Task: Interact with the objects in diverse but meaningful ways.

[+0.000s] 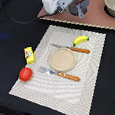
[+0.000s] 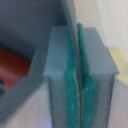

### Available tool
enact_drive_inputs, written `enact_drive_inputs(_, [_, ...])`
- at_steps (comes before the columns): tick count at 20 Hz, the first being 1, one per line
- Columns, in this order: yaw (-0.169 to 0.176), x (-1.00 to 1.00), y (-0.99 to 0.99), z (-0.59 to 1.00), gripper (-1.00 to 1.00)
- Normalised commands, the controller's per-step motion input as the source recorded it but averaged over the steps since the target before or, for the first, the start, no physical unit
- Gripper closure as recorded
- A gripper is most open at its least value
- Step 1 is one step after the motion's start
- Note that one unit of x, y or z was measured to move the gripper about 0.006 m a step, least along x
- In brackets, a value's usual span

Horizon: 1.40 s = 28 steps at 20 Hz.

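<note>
My gripper point(image 1: 80, 10) hangs at the back of the scene over the edge of a brown board, well behind the placemat. In the wrist view its green pads point(image 2: 70, 75) are pressed together with the pan's thin grey wall between them. The yellow banana point(image 1: 81, 39) lies on the mat's far right. The yellow rectangular block point(image 1: 29, 54) stands at the mat's left edge. The red tomato point(image 1: 25, 73) sits in front of the block. A blurred red-brown shape point(image 2: 12, 65) shows beside the fingers; it is the sausage in the pan. The sausage and the pan are at my gripper.
A tan round plate point(image 1: 62, 59) sits mid-mat, with a wooden-handled knife point(image 1: 72, 48) behind it and a fork point(image 1: 60, 74) in front. The striped placemat point(image 1: 52, 94) lies on a black table. A bowl point(image 1: 111, 5) stands on the brown board point(image 1: 97, 17) at the exterior view's right.
</note>
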Motion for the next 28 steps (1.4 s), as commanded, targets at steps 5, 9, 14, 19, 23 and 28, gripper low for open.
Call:
enact_drive_inputs(5, [-0.006,0.75,0.71,0.11,1.00])
enact_drive_inputs(9, [-0.001,0.56,0.83,0.08,1.00])
enact_drive_inputs(14, [0.000,0.35,0.82,0.17,1.00])
enact_drive_inputs(19, [0.000,0.22,0.58,0.09,1.00])
enact_drive_inputs(23, [-0.011,0.34,0.42,0.17,1.00])
enact_drive_inputs(28, [-0.036,0.45,0.26,0.15,1.00])
